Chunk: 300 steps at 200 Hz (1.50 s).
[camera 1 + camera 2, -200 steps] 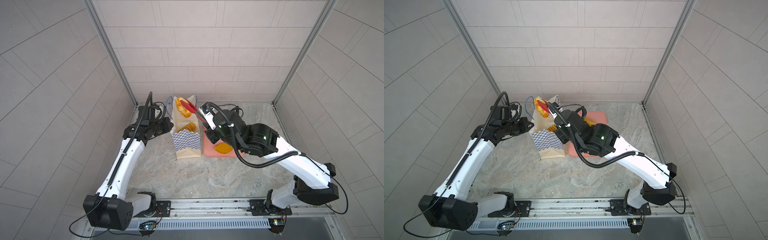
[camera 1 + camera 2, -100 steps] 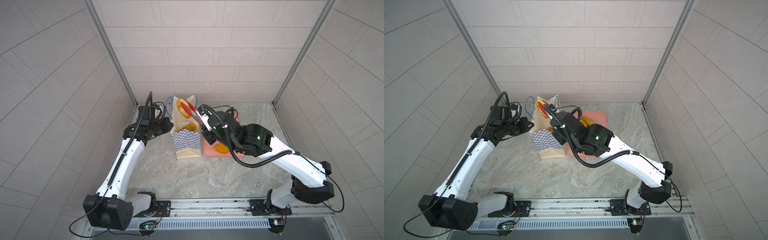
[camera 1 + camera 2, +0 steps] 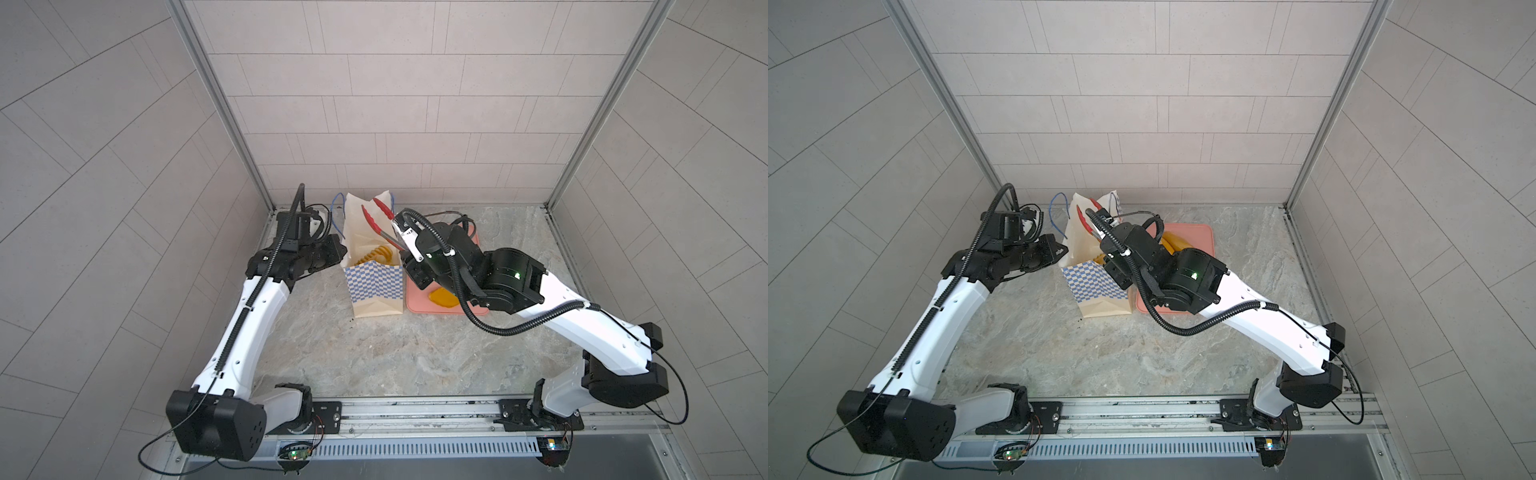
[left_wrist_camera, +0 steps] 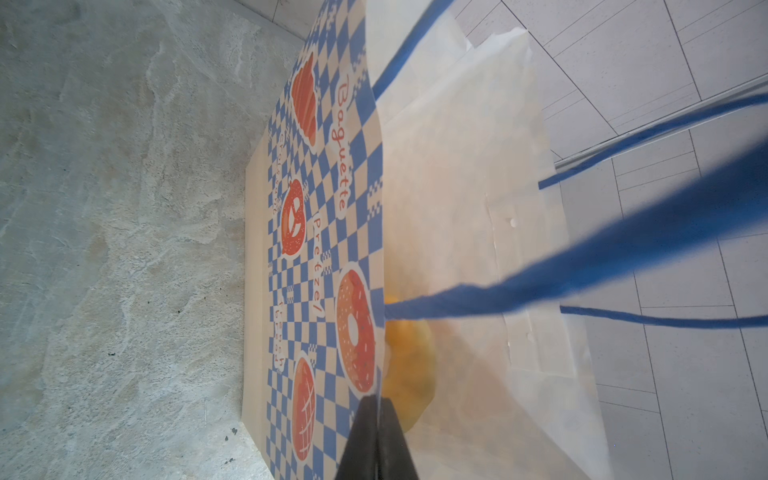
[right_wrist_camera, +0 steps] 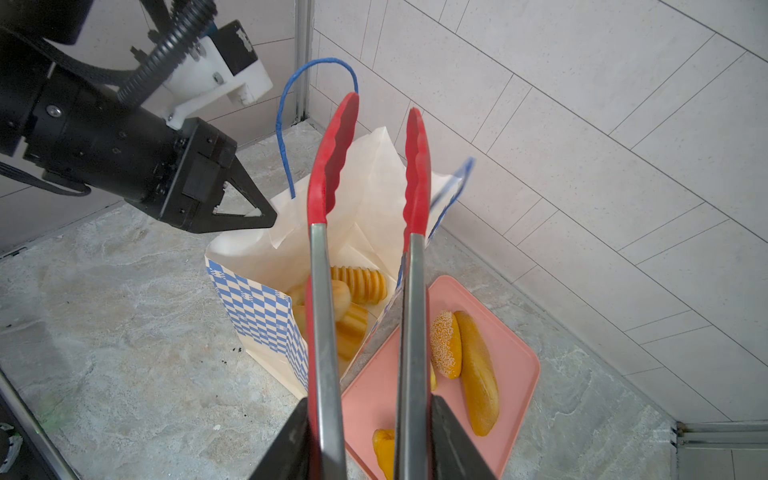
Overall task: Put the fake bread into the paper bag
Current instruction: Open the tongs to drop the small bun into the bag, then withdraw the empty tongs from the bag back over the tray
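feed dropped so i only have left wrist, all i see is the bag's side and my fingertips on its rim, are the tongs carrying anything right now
observer: No. The red tongs stand open and empty over the mouth of the paper bag.
operator: any bread outside the bag
observer: Yes. A sesame bun, a long loaf and a third piece lie on the pink tray beside the bag.
operator: what's holding the tongs
observer: The right gripper, with its jaws closed on the steel handles.
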### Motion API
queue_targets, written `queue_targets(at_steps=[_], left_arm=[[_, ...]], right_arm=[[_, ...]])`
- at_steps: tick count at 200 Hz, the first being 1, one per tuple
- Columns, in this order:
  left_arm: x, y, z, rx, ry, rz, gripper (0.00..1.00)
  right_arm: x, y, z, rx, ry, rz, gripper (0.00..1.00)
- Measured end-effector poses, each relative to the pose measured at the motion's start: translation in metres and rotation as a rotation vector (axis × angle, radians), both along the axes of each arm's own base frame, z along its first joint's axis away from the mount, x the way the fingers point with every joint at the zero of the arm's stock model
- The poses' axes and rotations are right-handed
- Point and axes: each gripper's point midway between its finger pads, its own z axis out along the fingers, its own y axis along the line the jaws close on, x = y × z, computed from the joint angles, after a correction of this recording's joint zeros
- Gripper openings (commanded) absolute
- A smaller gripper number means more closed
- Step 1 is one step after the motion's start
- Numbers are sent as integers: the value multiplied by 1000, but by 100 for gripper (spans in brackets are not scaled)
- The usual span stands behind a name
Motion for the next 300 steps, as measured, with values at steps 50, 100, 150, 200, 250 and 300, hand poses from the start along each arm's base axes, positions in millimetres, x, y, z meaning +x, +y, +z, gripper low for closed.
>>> queue_targets(at_steps=[50, 100, 150, 200, 250, 300], left_arm=[[0, 0, 0, 0, 0, 0, 0], [0, 0, 0, 0, 0, 0, 0], [0, 0, 0, 0, 0, 0, 0], [0, 0, 0, 0, 0, 0, 0], [0, 0, 0, 0, 0, 0, 0], [0, 0, 0, 0, 0, 0, 0]], right_arm=[[0, 1, 2, 8, -3, 1, 42], [-3, -2, 13, 48, -18, 11, 42], [-8, -14, 31, 111, -54, 6, 41], [-6, -26, 40, 125, -100, -37, 41], [-4, -47, 47, 121, -139, -88, 42], [7, -82, 52, 137, -164, -177, 44]])
